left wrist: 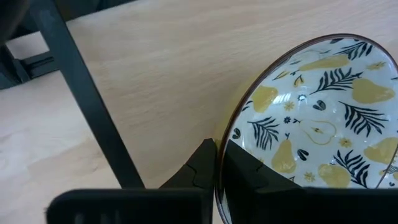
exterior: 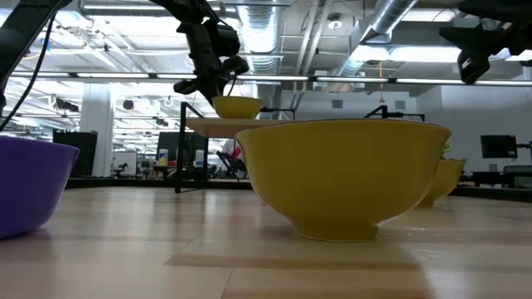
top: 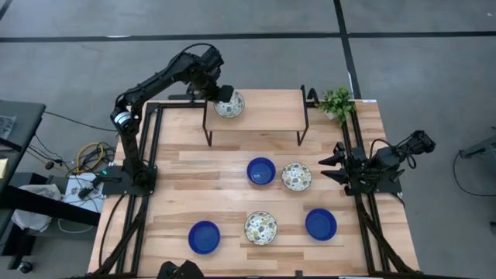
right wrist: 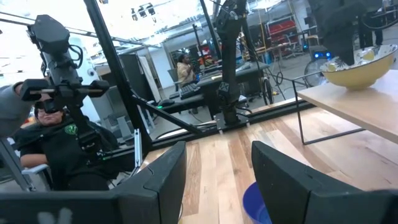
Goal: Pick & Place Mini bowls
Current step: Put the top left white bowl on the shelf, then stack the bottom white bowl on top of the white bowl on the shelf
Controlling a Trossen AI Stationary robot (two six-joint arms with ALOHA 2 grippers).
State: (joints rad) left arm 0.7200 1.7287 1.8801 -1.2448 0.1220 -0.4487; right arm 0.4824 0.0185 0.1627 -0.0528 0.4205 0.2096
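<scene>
Left end effector (top: 224,96) reaches over the shelf (top: 271,112), pinching a patterned bowl's (top: 230,105) rim (shelf's left end); right end effector (top: 332,169) waits open.

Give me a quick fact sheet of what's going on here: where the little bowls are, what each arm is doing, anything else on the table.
Setting: wooden table with a raised shelf at the back
Bowl on shelf: one patterned bowl, pears and leaves inside
Bowls on table: three blue bowls, two patterned bowls
Left gripper: at the shelf, jaws pinched on the patterned bowl's rim
Right gripper: waiting at the table's right edge, jaws open, empty
Other: small potted plant at the back right corner
</scene>
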